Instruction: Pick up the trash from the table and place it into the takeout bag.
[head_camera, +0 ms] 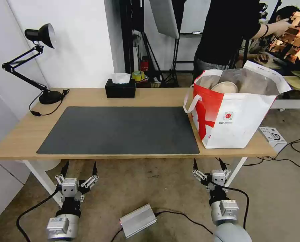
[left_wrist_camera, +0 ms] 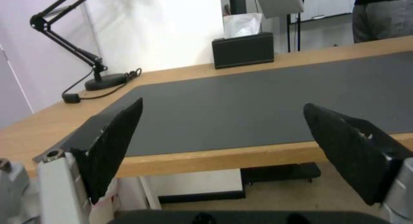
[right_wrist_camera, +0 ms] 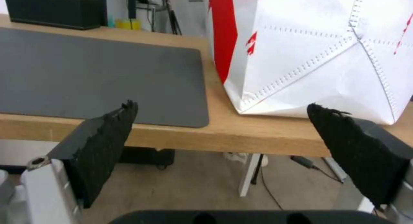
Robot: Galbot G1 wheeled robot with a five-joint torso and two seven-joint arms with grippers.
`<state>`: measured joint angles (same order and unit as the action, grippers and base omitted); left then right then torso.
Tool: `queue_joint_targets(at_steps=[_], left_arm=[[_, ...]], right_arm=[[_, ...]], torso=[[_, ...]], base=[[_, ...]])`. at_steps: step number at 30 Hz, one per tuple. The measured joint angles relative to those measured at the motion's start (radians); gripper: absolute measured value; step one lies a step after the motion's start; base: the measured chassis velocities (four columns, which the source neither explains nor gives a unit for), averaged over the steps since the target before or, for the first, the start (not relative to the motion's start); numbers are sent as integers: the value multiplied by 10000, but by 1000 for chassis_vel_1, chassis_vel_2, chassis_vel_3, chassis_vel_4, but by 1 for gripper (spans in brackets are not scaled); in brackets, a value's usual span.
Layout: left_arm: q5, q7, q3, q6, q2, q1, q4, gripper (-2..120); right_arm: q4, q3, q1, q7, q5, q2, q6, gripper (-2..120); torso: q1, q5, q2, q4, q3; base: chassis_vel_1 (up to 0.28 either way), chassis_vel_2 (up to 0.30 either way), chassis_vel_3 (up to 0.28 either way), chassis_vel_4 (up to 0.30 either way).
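Our left gripper (head_camera: pixel 79 164) is held level in front of the near edge of the table (head_camera: pixel 15 141), its two black fingers (left_wrist_camera: pixel 114 143) spread wide with nothing between them. Our right gripper (head_camera: pixel 208 162) is held the same way in front of the table's right part, fingers (right_wrist_camera: pixel 101 146) equally far apart and empty, close to a white table leg (head_camera: pixel 235 171). On the concrete floor between our arms lies a small silver box (head_camera: pixel 138 220) with a black cable running from it.

Beyond the grippers we see the light-wood table, most of its top covered by a large dark grey mat (head_camera: pixel 119 129). At the mat's right edge stands the takeout bag (head_camera: pixel 235 116), white with a red panel and a small round logo, upright and open at the top, a white strap handle (head_camera: pixel 190 102) drooping from its left side. Inside, against the silver lining, the rim of a beige pulp bowl (head_camera: pixel 224 87) shows, tilted; we cannot make out any other trash within. From the right wrist view the bag's white side (right_wrist_camera: pixel 322 56) sits just beside the mat's corner, near the table's front edge.

Farther back, a black tissue box (head_camera: pixel 120 88) stands by the table's rear edge, and a black desk lamp (head_camera: pixel 39 60) occupies the far left corner, its cord curled on the wood.
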<state>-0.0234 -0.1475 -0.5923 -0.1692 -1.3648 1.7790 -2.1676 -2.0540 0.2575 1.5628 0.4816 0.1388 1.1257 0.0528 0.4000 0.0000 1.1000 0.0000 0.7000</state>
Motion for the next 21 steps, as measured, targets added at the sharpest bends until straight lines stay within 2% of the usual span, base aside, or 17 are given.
queue_joint_targets(at_steps=[21], left_arm=[[0, 0, 0, 0, 0, 0, 0, 100]], right_arm=[[0, 0, 0, 0, 0, 0, 0, 100]], torso=[[0, 0, 1, 0, 0]], base=[[0, 0, 0, 0]])
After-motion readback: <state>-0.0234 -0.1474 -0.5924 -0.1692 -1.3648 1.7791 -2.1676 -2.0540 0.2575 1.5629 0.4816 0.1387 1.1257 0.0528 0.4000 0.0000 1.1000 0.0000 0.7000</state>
